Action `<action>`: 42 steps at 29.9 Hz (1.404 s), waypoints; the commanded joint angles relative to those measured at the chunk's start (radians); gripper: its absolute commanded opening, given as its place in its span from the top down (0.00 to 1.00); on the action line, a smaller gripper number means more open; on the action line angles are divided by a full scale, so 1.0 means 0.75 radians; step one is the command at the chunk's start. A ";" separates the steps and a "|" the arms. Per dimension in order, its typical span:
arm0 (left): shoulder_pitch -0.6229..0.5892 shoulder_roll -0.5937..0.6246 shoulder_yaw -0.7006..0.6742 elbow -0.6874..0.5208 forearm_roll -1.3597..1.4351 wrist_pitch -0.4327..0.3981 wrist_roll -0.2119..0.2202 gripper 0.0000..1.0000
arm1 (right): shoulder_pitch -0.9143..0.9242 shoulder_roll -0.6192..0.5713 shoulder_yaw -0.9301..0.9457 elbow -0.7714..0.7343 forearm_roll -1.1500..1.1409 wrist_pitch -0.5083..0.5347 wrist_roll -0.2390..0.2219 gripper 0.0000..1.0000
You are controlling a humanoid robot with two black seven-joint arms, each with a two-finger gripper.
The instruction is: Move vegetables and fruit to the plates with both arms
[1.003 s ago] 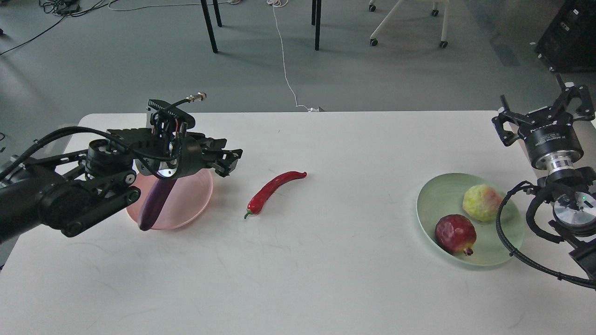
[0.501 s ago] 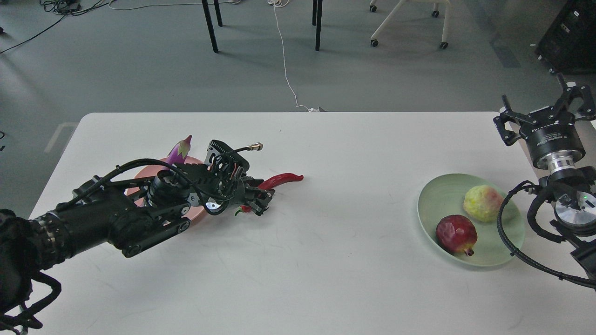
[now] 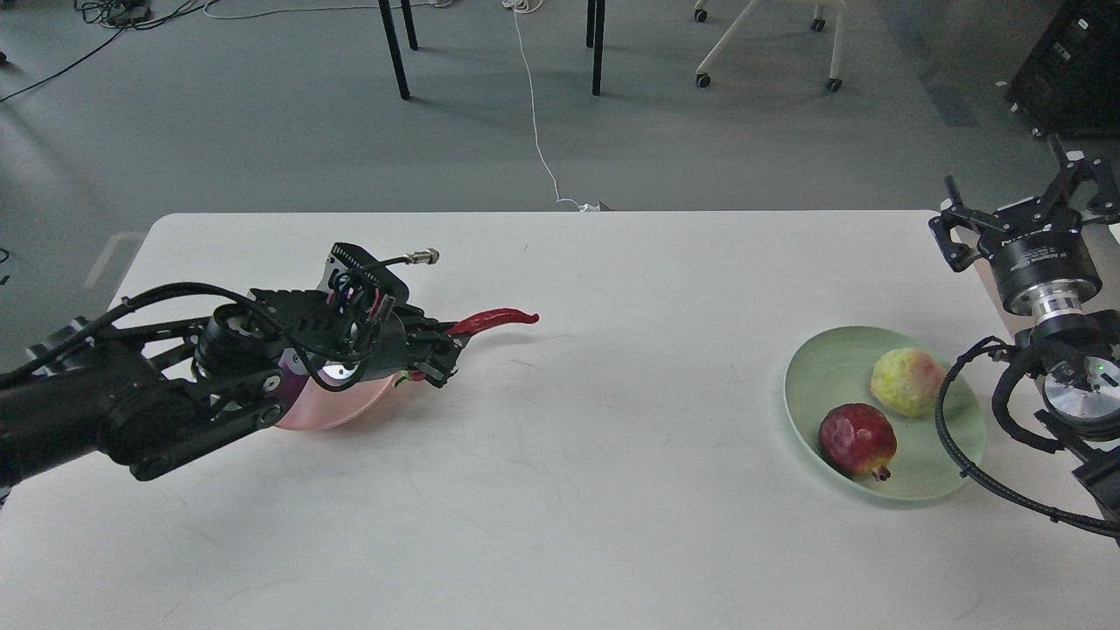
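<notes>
Starting on the left side: the left tool [image 3: 435, 360] is pinching the stem end of the curved red chili pepper with green stem [image 3: 490, 319], and the pepper is sticking out to the right of the fingers, tip pointing toward the middle of the white bench [image 3: 612, 490]. Its long axis is running roughly left-right, tilted up a bit at the tip, and it looks lifted clear of the surface.

What matters for the next move is that the round pale pink plate [image 3: 337, 411] is sitting just left of and below the tool, mostly hidden under the wrist. So I'd guess the pepper needs carrying back leftward a little before letting go, otherwise the tip is hanging over bare bench past the plate's right rim. A sliver of the glossy purple eggplant [image 3: 290, 383] is peeking out under the arm on that plate, so room there is looking tight; the long pepper could end up lying across it.

Middle of the bench is wide open.

Over on the right, the round pale green plate [image 3: 801, 385] is holding the dark-red pomegranate [image 3: 857, 439] and the bumpy yellow-green fruit [image 3: 906, 381], close together. The right tool [image 3: 1024, 206] is hanging near the bench's far right corner with fingers spread, holding nothing, well apart from the pepper.
</notes>
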 commanded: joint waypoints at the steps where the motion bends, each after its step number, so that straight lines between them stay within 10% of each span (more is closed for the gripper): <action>1: 0.038 0.183 -0.027 -0.068 0.000 0.002 -0.004 0.90 | -0.004 0.005 0.000 -0.008 0.000 0.000 0.000 0.01; 6: 0.106 0.290 -0.031 -0.066 -0.005 0.006 -0.008 0.86 | 0.000 0.010 -0.002 -0.004 0.000 0.000 0.000 0.01; 11: 0.171 0.282 -0.078 -0.066 -0.066 0.057 0.002 0.39 | 0.004 0.016 -0.002 -0.004 -0.002 0.000 -0.002 0.01; 26: 0.178 0.255 -0.330 0.001 -0.623 0.168 -0.006 0.03 | 0.022 0.016 -0.002 -0.020 -0.016 0.000 -0.002 0.01; 42: 0.149 -0.117 -0.870 0.310 -2.190 0.178 -0.033 0.02 | 0.069 0.003 0.033 -0.041 -0.019 0.000 0.036 0.00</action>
